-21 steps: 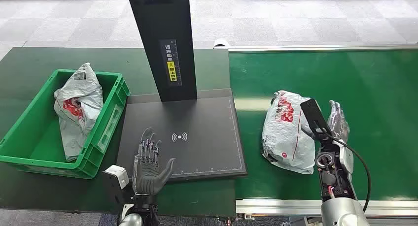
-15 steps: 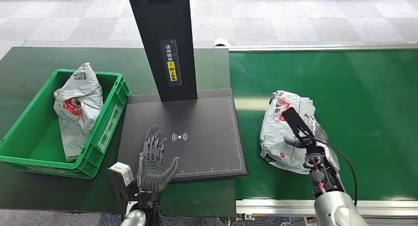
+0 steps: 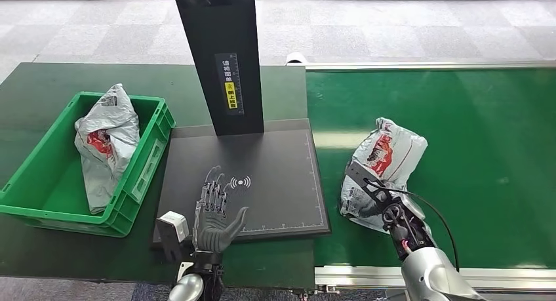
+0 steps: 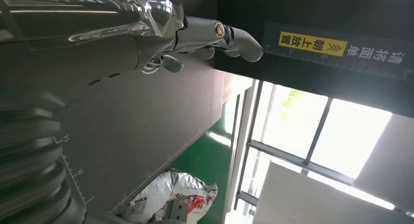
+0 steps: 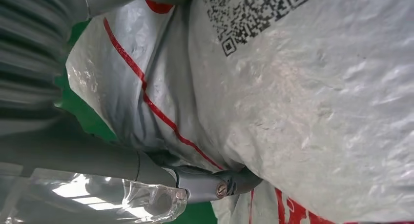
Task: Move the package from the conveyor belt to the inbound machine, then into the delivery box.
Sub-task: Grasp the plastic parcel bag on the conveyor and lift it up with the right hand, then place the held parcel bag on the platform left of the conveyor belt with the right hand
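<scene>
While gripped by the right hand [image 3: 377, 199] at its near end, the package [image 3: 387, 163] lies on the green conveyor belt [image 3: 485, 150], close to the belt's left edge and just beside the inbound machine [image 3: 262, 176]. Thumb pressed into the grey wrap in the right wrist view. Open belt to the right and beyond. Left hand [image 3: 216, 212] over the near edge of the machine's dark platform, fingers spread, holding nothing. Green delivery box [image 3: 39, 202] left of the platform, already containing another grey bag [image 3: 105, 143] against its far wall.
</scene>
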`<state>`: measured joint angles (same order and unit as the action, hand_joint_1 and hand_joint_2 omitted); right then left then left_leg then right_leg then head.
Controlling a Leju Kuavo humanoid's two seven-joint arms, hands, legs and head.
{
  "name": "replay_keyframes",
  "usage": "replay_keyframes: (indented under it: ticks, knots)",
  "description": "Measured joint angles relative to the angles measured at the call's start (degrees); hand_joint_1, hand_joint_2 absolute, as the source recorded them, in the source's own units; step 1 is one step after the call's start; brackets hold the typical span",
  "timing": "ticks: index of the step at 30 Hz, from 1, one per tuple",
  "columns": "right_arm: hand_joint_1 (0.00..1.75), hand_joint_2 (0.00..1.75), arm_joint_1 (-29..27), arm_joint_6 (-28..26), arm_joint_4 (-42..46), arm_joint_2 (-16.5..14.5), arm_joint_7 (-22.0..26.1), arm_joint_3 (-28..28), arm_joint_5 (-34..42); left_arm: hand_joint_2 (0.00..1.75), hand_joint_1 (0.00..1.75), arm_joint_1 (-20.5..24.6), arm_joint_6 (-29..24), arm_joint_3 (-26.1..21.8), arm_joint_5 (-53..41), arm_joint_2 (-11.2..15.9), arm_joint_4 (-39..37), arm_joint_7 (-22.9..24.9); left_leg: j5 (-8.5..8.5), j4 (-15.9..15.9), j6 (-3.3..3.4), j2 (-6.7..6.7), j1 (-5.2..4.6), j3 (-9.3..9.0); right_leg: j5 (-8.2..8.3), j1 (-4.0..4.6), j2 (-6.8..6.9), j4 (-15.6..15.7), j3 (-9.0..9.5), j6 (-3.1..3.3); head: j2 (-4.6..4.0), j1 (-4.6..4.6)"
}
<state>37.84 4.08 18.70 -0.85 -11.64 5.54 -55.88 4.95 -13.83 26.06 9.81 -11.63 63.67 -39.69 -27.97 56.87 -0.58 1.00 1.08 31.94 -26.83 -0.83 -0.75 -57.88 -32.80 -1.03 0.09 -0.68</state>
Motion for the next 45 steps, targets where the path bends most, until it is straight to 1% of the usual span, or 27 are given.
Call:
replay_keyframes:
  ticks: [2, 6, 8, 11, 13, 15, 18, 19, 24, 25, 26, 28, 29, 30, 33, 34, 35, 37, 39, 41, 43, 45]
  knots:
    - [1.75, 1.75, 0.1, -2.5, -0.1, -0.1, 0.1, -0.1, 0.2, 1.75, 0.00, -0.4, -1.1, 0.0, 0.0, -0.1, 0.0, 0.2, 0.00, 0.0, 0.00, 0.07, 0.00, 0.01, -0.02, 0.00, 0.08, 0.0, 0.06, -0.02, 0.00, 0.01]
    - [1.75, 1.75, 0.1, -7.3, -0.1, -0.3, 2.2, -0.2, 0.6, 1.75, 0.00, -1.9, -2.7, -0.2, -0.2, 0.0, 1.3, 1.2, 0.00, 0.0, 0.00, 0.02, -0.01, 0.03, -0.01, -0.01, 0.06, 0.0, 0.05, -0.02, 0.00, 0.01]
    - [1.75, 1.75, 0.1, -10.3, 0.2, -0.4, 4.5, -0.1, 1.3, 1.75, 0.00, -2.5, -3.6, -0.4, -0.5, 0.2, 2.4, 1.5, 0.00, 0.0, 0.00, 0.03, -0.01, 0.08, 0.01, -0.01, 0.06, 0.0, 0.01, -0.01, 0.00, 0.00]
    - [1.75, 1.75, -0.8, -16.4, 3.0, -1.0, 10.0, 0.1, 3.6, 1.75, 0.00, -3.7, -5.3, -0.9, -1.5, 0.7, 4.5, 1.6, 0.01, 0.0, -0.01, -0.03, 0.00, 0.17, 0.05, 0.00, 0.00, 0.0, -0.11, 0.01, 0.00, -0.02]
    - [1.75, 1.75, -2.0, -19.2, 7.7, -1.5, 11.6, 0.1, 5.2, 1.75, 0.00, -4.5, -6.2, -1.5, -2.2, 1.0, 6.1, 1.6, 0.02, 0.0, -0.01, -0.03, 0.01, 0.18, 0.05, 0.01, 0.00, 0.0, -0.15, 0.02, 0.00, -0.01]
    - [1.75, 1.75, -3.9, -21.4, 14.1, -1.9, 11.7, -0.2, 6.4, 1.75, 0.00, -5.2, -6.7, -2.0, -3.0, 1.3, 7.5, 1.7, 0.02, 0.0, -0.02, 0.00, 0.02, 0.20, 0.04, 0.03, 0.01, 0.0, -0.17, 0.02, 0.00, -0.01]
    - [1.75, 1.75, -7.2, -26.4, 23.1, -2.3, 12.6, -1.0, 7.4, 1.75, 0.00, -5.8, -7.2, -2.6, -4.4, 1.6, 9.0, 1.7, 0.02, 0.0, -0.02, 0.04, 0.03, 0.24, 0.02, 0.04, 0.05, 0.0, -0.20, 0.02, 0.00, -0.01]
    - [1.75, 1.75, -7.6, -27.2, 24.3, -2.3, 12.7, -1.1, 7.5, 1.75, 0.00, -5.9, -7.2, -2.7, -4.5, 1.6, 9.2, 1.7, 0.02, 0.0, -0.02, 0.05, 0.03, 0.25, 0.02, 0.04, 0.06, 0.0, -0.21, 0.03, 0.00, 0.00]
    - [1.75, 1.75, -7.7, -27.3, 24.3, -2.3, 12.7, -1.1, 7.5, 1.75, 0.00, -5.9, -7.2, -2.7, -4.5, 1.6, 9.2, 1.7, 0.02, 0.0, -0.02, 0.05, 0.03, 0.25, 0.02, 0.04, 0.06, 0.0, -0.21, 0.03, 0.00, 0.00]
    - [1.75, 1.75, -10.4, -30.4, 29.7, -2.3, 13.9, -1.3, 8.7, 1.75, 0.00, -6.1, -7.3, -2.9, -5.5, 1.6, 9.7, 1.7, 0.01, 0.0, -0.01, 0.12, 0.03, 0.29, -0.02, 0.04, 0.13, 0.0, -0.22, 0.01, 0.00, 0.01]
    - [1.75, 1.75, -15.4, -32.1, 39.3, -2.3, 17.4, -1.8, 14.0, 1.75, 0.00, -6.4, -7.5, -3.5, -7.0, 1.7, 10.7, 1.8, -0.04, 0.0, -0.02, 0.14, 0.03, 0.35, -0.06, 0.03, 0.15, 0.0, -0.23, 0.00, 0.00, 0.01]
    - [1.75, 1.75, -27.5, -28.8, 63.5, -2.6, 26.1, -4.5, 28.3, 1.75, 0.00, -7.0, -7.1, -5.7, -10.2, 2.0, 13.1, 1.8, -0.13, 0.0, -0.04, 0.05, 0.02, 0.37, -0.14, 0.03, 0.09, 0.0, -0.25, 0.00, 0.00, 0.01]
    - [1.75, 1.75, -31.0, -23.0, 70.4, -2.7, 29.1, -5.8, 34.5, 1.75, 0.00, -7.1, -6.6, -6.6, -10.9, 2.1, 13.8, 1.7, -0.15, 0.0, -0.06, -0.05, 0.03, 0.34, -0.14, 0.03, 0.00, 0.0, -0.24, 0.01, 0.00, 0.01]
    - [1.75, 1.75, -32.0, -17.4, 73.0, -2.9, 29.4, -7.1, 36.9, 1.75, 0.00, -7.0, -6.1, -7.3, -11.1, 2.2, 14.2, 1.7, -0.13, 0.0, -0.06, -0.14, 0.03, 0.29, -0.12, 0.04, -0.07, 0.0, -0.21, 0.04, 0.00, 0.01]
    - [1.75, 1.75, -31.4, -5.5, 71.6, -3.8, 27.5, -10.5, 39.0, 1.75, 0.00, -6.1, -5.6, -7.8, -11.3, 2.2, 14.2, 1.7, -0.12, -0.1, -0.07, -0.33, 0.04, 0.25, -0.05, 0.06, -0.21, -0.1, -0.19, 0.13, 0.00, 0.01]
    - [1.75, 1.75, -30.9, -2.7, 69.6, -4.6, 27.3, -12.5, 39.5, 1.75, 0.00, -5.6, -5.8, -8.0, -11.4, 2.2, 14.2, 1.8, -0.12, -0.1, -0.08, -0.36, 0.05, 0.23, -0.04, 0.07, -0.25, -0.1, -0.20, 0.14, 0.00, 0.00]
    - [1.75, 1.75, -30.1, -1.0, 67.1, -5.6, 27.2, -14.7, 39.9, 1.75, 0.00, -4.9, -6.2, -8.1, -11.4, 2.2, 14.2, 1.9, -0.09, -0.1, -0.10, -0.35, 0.06, 0.21, -0.04, 0.09, -0.25, -0.1, -0.20, 0.14, 0.00, 0.00]
    - [1.75, 1.75, -28.1, -0.2, 61.0, -7.8, 27.2, -19.4, 40.6, 1.75, 0.00, -3.9, -7.7, -8.7, -11.4, 2.2, 14.2, 2.4, -0.05, -0.1, -0.15, -0.31, 0.10, 0.19, -0.04, 0.12, -0.24, -0.1, -0.21, 0.15, 0.00, 0.00]
    - [1.75, 1.75, -26.1, -0.7, 55.0, -9.9, 26.9, -23.8, 41.2, 1.75, 0.00, -3.4, -9.3, -9.5, -11.5, 2.3, 14.4, 3.0, -0.03, -0.1, -0.18, -0.31, 0.11, 0.19, -0.04, 0.14, -0.23, -0.1, -0.25, 0.16, 0.00, -0.01]
    - [1.75, 1.75, -24.5, -1.4, 50.5, -11.4, 26.2, -27.3, 41.7, 1.75, 0.00, -3.2, -10.5, -10.6, -11.9, 2.5, 14.8, 3.5, -0.02, -0.1, -0.19, -0.28, 0.12, 0.21, -0.05, 0.14, -0.22, -0.2, -0.29, 0.17, 0.00, -0.01]
    - [1.22, 1.75, -23.3, -2.0, 47.6, -12.1, 25.3, -29.6, 42.3, 1.75, 0.00, -3.1, -11.1, -11.7, -12.3, 2.6, 15.3, 3.8, -0.02, -0.1, -0.20, -0.25, 0.12, 0.25, -0.06, 0.14, -0.20, -0.2, -0.30, 0.17, 0.00, -0.01]
    - [0.35, 1.75, -22.5, -2.6, 45.4, -12.3, 24.2, -31.0, 42.3, 1.75, 0.00, -3.1, -11.3, -12.7, -12.7, 2.8, 15.7, 4.0, -0.02, -0.1, -0.20, -0.25, 0.11, 0.28, -0.06, 0.13, -0.20, -0.2, -0.31, 0.17, 0.00, 0.01]
